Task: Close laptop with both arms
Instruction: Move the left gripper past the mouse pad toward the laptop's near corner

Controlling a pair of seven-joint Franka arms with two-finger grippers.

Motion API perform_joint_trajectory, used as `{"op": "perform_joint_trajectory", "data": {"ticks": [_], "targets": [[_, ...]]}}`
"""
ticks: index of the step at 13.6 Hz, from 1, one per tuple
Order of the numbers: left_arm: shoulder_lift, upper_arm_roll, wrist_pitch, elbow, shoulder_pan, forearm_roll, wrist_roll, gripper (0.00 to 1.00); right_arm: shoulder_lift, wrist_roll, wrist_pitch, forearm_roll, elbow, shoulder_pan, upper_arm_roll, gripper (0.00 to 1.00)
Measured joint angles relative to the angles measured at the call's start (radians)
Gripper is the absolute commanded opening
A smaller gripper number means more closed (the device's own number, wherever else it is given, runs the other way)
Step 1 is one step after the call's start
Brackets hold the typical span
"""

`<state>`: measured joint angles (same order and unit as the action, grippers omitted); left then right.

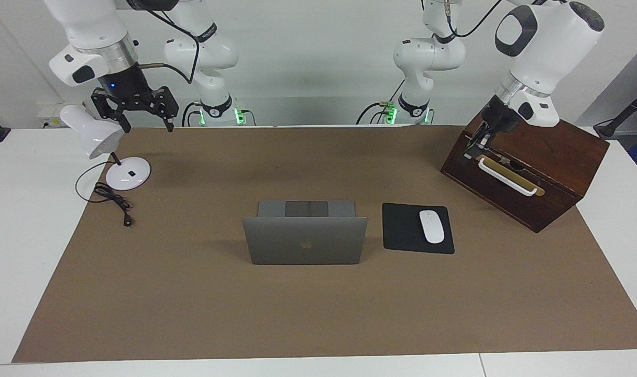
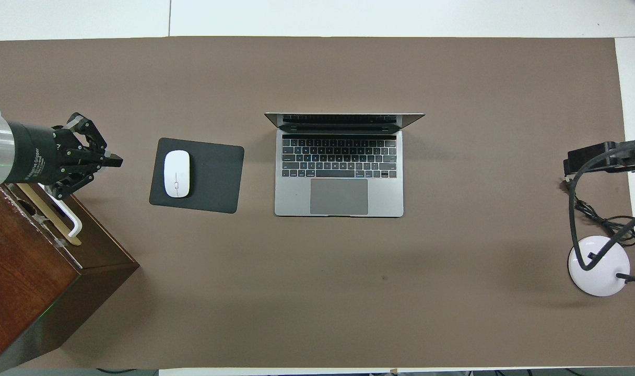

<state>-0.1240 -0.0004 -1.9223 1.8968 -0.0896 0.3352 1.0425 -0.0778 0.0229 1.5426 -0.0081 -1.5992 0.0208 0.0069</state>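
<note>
Bare brown mat is lying open all around the laptop (image 1: 305, 240), whose lid is standing upright. The mouse pad (image 1: 417, 228) with its mouse (image 1: 431, 226) is sitting just beside it toward the left arm's end of the table (image 1: 14, 220), where the wooden box (image 1: 528, 162) is blocking the corner. The desk lamp (image 1: 101, 152) and its cord are crowding the right arm's end.
</note>
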Motion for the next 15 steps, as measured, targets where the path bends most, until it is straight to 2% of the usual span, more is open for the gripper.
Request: {"op": "perform_joint_trajectory", "data": {"ticks": [5, 8, 10, 11, 12, 13, 15], "targets": [[-0.074, -0.001, -0.266, 0.188, -0.017, 0.125, 0.458, 0.0, -0.002, 0.0, 0.0, 0.0, 0.0, 0.0, 0.0, 1.0], [-0.106, -0.001, -0.386, 0.303, -0.073, 0.209, 0.549, 0.0, -0.002, -0.019, 0.032, 0.0, 0.0, 0.0, 0.0, 0.84], [-0.109, -0.003, -0.51, 0.381, -0.128, 0.258, 0.603, 0.0, -0.002, -0.049, 0.106, 0.0, -0.003, 0.001, 0.0, 0.63], [-0.109, -0.004, -0.575, 0.416, -0.156, 0.276, 0.623, 0.0, -0.001, -0.06, 0.14, 0.0, -0.004, 0.001, 0.0, 0.44], [-0.109, -0.005, -0.617, 0.443, -0.177, 0.306, 0.638, 0.0, 0.0, -0.072, 0.169, 0.0, -0.006, 0.001, 0.0, 0.18], [-0.109, -0.005, -0.637, 0.457, -0.19, 0.369, 0.645, 0.0, 0.001, -0.078, 0.195, 0.0, -0.008, 0.001, 0.0, 0.0], [-0.109, -0.003, -0.646, 0.473, -0.193, 0.555, 0.647, 0.0, 0.003, -0.08, 0.234, 0.0, -0.009, 0.001, 0.0, 0.0]]}}
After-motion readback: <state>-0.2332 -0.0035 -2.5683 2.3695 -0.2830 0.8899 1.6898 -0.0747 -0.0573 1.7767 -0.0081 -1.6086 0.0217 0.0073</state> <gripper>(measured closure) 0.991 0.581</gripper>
